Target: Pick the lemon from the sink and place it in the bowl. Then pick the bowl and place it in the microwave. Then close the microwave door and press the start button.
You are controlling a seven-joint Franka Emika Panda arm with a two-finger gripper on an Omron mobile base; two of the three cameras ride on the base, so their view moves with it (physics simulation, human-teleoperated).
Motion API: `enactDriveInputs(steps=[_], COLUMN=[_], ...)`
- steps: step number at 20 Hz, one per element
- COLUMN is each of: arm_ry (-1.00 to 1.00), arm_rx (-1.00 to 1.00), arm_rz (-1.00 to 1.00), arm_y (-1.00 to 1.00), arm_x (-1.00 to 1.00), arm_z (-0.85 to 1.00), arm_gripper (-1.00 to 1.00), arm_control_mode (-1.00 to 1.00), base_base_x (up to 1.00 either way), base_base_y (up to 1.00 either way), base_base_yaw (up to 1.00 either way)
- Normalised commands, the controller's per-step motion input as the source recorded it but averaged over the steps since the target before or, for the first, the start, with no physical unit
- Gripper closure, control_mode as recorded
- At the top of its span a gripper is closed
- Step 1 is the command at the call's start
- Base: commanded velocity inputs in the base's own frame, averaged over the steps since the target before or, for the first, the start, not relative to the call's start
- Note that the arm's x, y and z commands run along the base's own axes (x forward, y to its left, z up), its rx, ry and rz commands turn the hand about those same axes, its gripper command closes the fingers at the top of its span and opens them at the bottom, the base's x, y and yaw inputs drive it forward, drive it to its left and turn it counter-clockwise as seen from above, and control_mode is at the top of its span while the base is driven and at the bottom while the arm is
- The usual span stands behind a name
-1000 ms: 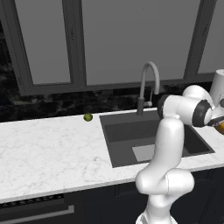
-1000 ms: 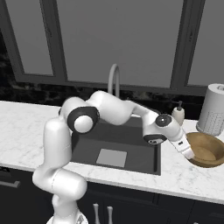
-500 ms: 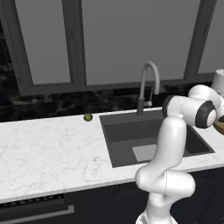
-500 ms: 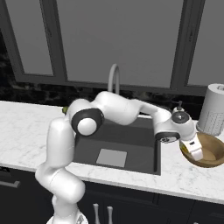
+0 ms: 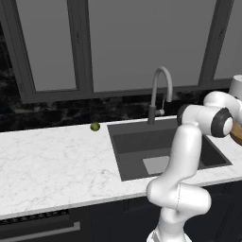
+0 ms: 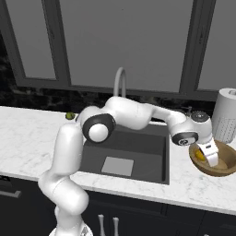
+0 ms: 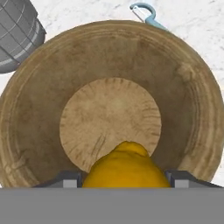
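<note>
Lemon [image 7: 126, 168] clamped in pincer [image 6: 201, 155] over wooden bowl [image 6: 225, 168]; hand cam alone shows blue peeler [image 7: 146, 13] beyond rim.

My arm [image 6: 124, 113] was glossy white all over, built from thick rounded tube links with smooth shells. Joints showed as discs, a big white one ringed in a dark grey-black band at the elbow and a dark grey-black one ringed in a lighter grey band at the wrist [image 6: 185, 138]. In the left base view the same dark band sat on the end of a white link. The lower body was a fat white bulbous segment [image 5: 178, 196] tapering toward the base. The hand [image 6: 209, 153] was a white block. I saw no cables or screws on it, just a small dark marking. Fingertips [image 7: 70, 180] looked small, dark grey, boxy.
</note>
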Motion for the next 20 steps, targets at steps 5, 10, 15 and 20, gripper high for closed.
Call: enactDriveInputs(steps=[5,10,15,20], arm_ry=[0.08,0.00,-0.01,-0.11], arm_rx=[0.01,0.02,0.04,0.00], arm_rz=[0.00,0.00,0.00,0.00], arm_y=[0.00,0.00,0.00,-0.01], arm_x=[0.12,0.03,0.00,0.00], arm_z=[-0.18,-0.20,-0.03,0.01], arm_gripper=[-1.00,-1.00,-1.00,-1.00], arm_control_mode=[-1.00,-1.00,-1.00,-1.00], base_base_x=[0.00,0.00,0.00,0.00], base_base_y=[0.00,0.00,0.00,0.00], base_base_yaw=[0.00,0.00,0.00,0.00])
